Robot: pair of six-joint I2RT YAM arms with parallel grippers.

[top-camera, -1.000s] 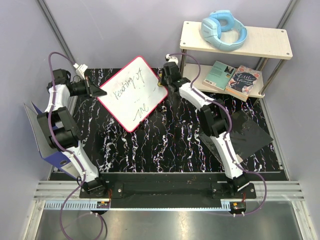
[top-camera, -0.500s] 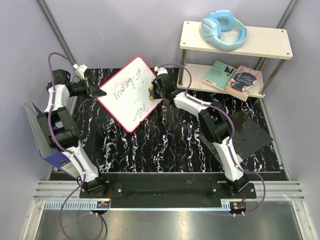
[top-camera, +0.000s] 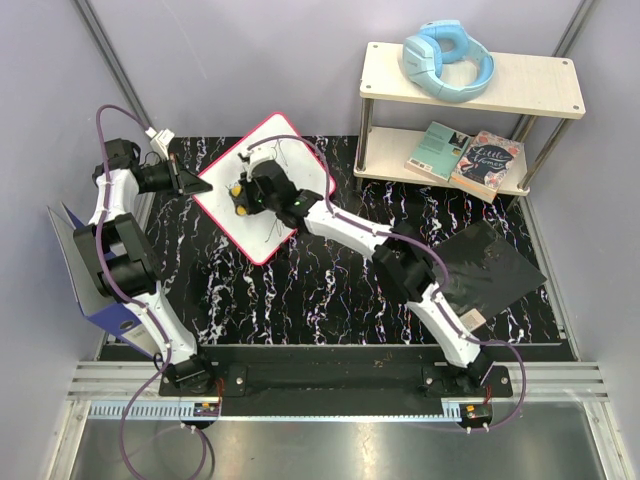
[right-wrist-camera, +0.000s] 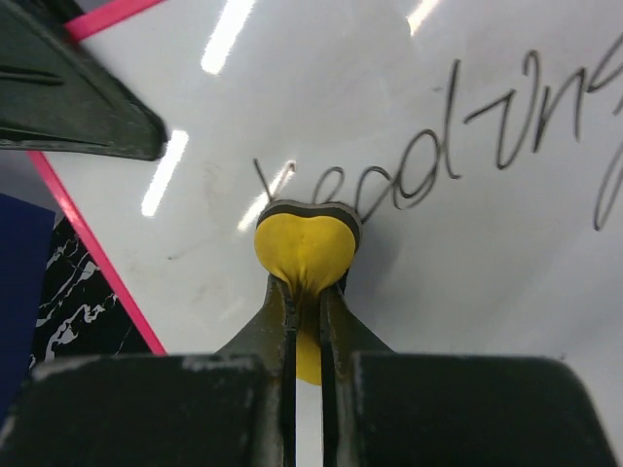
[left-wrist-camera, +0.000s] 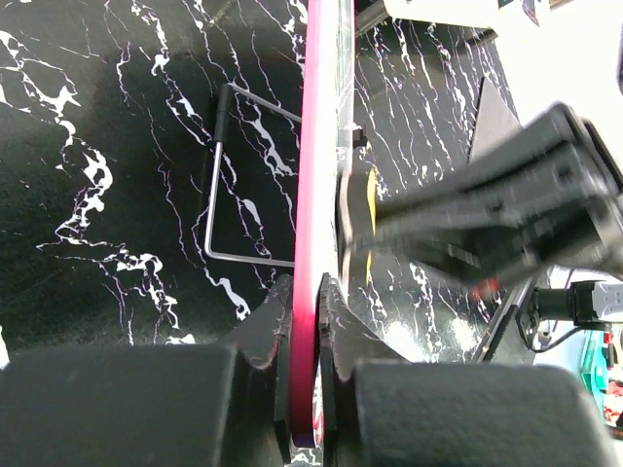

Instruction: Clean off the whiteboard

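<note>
The right fingers (right-wrist-camera: 277, 326), pinched shut on a yellow eraser (right-wrist-camera: 307, 243), have just swept across to the first letters on the whiteboard (right-wrist-camera: 438, 282), which the left fingers (left-wrist-camera: 268, 326) clamp by its rim at the worktop's (top-camera: 330, 290) far left, so wiping is already under way.

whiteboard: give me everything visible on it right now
The whiteboard is a flat, glossy white rectangle with a thin pink-red rim and rounded corners. Dark handwriting crosses its face. It lies turned diamond-wise over the black marbled table. The left gripper is shut on its left rim. The right gripper presses a yellow eraser against the face where the writing starts. The board is held up off the table at its left rim.
</note>
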